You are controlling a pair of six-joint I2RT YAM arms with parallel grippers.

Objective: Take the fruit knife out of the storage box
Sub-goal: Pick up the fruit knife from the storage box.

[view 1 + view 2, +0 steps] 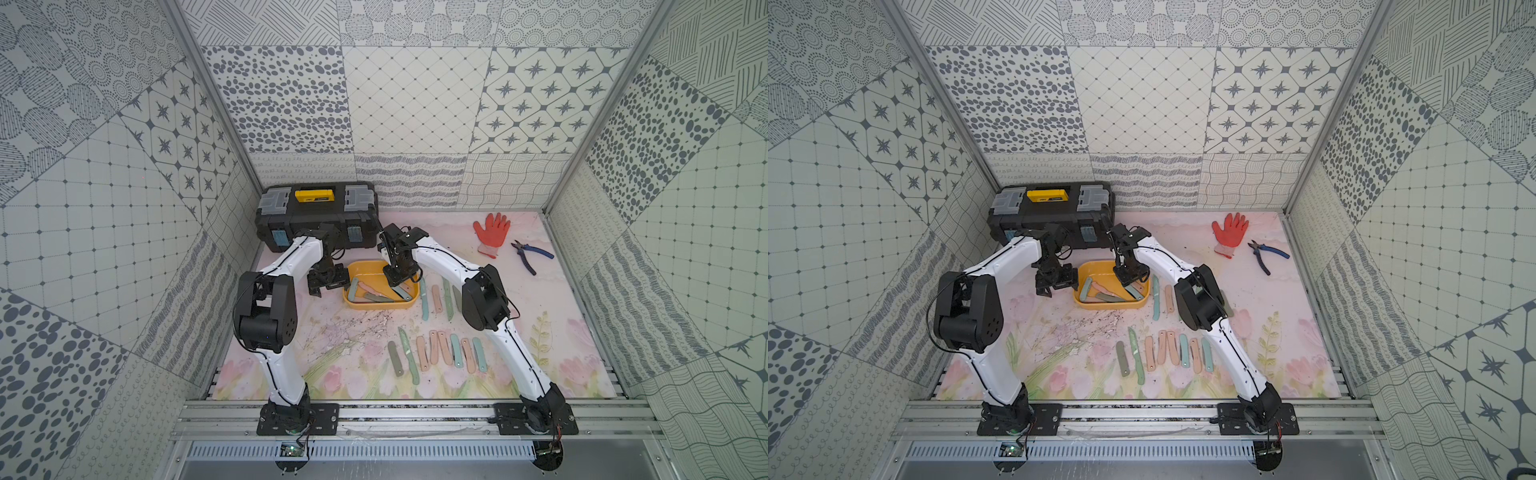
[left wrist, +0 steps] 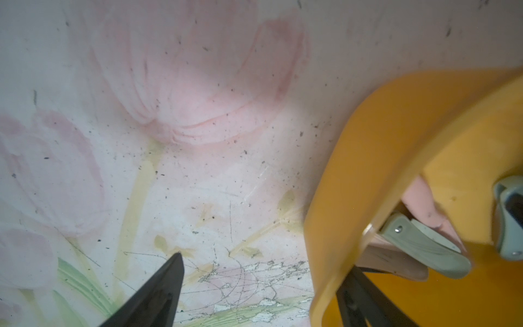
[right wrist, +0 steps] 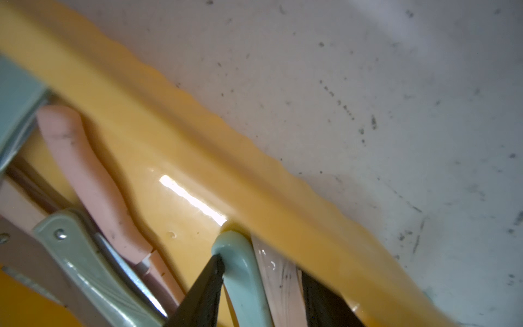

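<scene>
While inside storage box (image 3: 198,158), R end effector (image 3: 261,264) half-open, astride teal knife (image 3: 237,249)

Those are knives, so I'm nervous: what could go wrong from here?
The right gripper brackets a blue knife and a pink piece together; both may lift, or one slip. They lie against the box wall, and the left gripper straddling the wall is open, so the box might drag.
</scene>
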